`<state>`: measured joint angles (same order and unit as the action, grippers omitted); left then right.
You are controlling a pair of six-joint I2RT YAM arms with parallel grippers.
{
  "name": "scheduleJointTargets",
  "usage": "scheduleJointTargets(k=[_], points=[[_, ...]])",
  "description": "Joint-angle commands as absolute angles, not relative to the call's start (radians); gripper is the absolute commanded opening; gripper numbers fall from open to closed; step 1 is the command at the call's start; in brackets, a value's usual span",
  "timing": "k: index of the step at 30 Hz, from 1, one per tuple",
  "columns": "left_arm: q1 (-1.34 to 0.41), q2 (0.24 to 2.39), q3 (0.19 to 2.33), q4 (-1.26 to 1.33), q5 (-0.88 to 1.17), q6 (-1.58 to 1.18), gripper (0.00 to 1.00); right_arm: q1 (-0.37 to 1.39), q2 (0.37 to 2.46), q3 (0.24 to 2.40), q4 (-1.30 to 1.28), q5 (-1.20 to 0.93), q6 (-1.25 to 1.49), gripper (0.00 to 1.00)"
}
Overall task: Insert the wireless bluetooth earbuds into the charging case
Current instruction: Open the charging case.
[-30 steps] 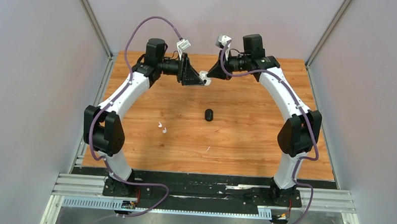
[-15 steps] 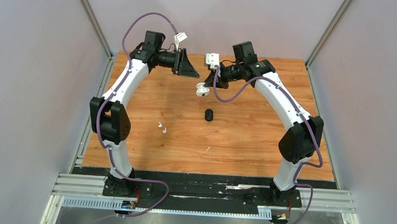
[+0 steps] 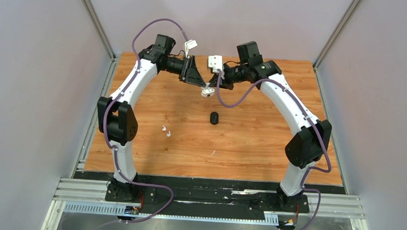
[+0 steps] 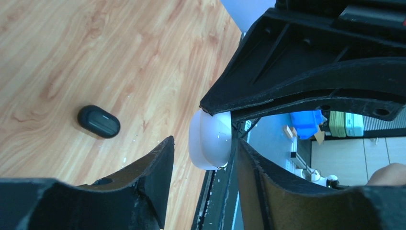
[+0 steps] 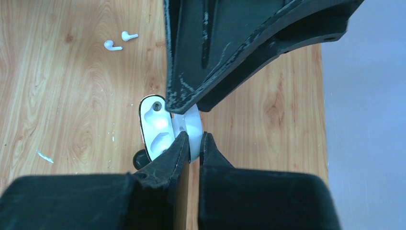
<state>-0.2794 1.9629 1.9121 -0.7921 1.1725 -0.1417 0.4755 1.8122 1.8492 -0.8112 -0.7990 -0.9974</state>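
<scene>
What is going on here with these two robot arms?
The right gripper is pinching an open white charging case in mid-air. The left gripper has its fingers spread around the same case, not clamped on it. Two white earbuds and a small black case lie on the table below.

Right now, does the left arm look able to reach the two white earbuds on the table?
Probably yes: the white earbuds lie in the open on its side of the table, nothing over them. First the left gripper, jaws open around the white charging case in the right gripper, must back off.
</scene>
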Motion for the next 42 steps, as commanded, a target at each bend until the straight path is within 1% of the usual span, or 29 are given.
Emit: scheduleJointTargets(k=[1, 6, 8, 21, 23, 27, 31, 33, 35, 37, 42], points=[[-0.300, 1.970, 1.958, -0.884, 1.187, -0.057, 0.55, 0.488, 1.806, 1.903, -0.795, -0.805, -1.017, 0.00], [-0.309, 1.981, 1.967, -0.884, 1.192, -0.048, 0.49, 0.501, 1.809, 1.905, -0.793, -0.800, -1.022, 0.00], [-0.310, 1.983, 1.968, -0.882, 1.192, -0.050, 0.49, 0.505, 1.808, 1.904, -0.793, -0.797, -1.025, 0.00], [-0.299, 1.968, 1.966, -0.878, 1.176, -0.074, 0.52, 0.515, 1.789, 1.867, -0.797, -0.778, -1.047, 0.00], [-0.298, 1.966, 1.964, -0.876, 1.176, -0.075, 0.51, 0.517, 1.788, 1.864, -0.798, -0.775, -1.049, 0.00], [-0.298, 1.967, 1.959, -0.868, 1.186, -0.082, 0.43, 0.522, 1.789, 1.861, -0.804, -0.771, -1.057, 0.00], [-0.298, 1.969, 1.960, -0.865, 1.192, -0.082, 0.42, 0.526, 1.790, 1.858, -0.805, -0.765, -1.058, 0.00], [-0.298, 1.971, 1.961, -0.862, 1.198, -0.084, 0.42, 0.528, 1.791, 1.856, -0.807, -0.764, -1.057, 0.00], [-0.298, 1.971, 1.961, -0.862, 1.199, -0.084, 0.46, 0.530, 1.791, 1.856, -0.806, -0.764, -1.056, 0.00], [-0.298, 1.970, 1.962, -0.863, 1.198, -0.084, 0.47, 0.531, 1.793, 1.856, -0.807, -0.763, -1.055, 0.00], [-0.297, 1.965, 1.972, -0.874, 1.192, -0.076, 0.48, 0.532, 1.796, 1.856, -0.808, -0.756, -1.054, 0.00]])
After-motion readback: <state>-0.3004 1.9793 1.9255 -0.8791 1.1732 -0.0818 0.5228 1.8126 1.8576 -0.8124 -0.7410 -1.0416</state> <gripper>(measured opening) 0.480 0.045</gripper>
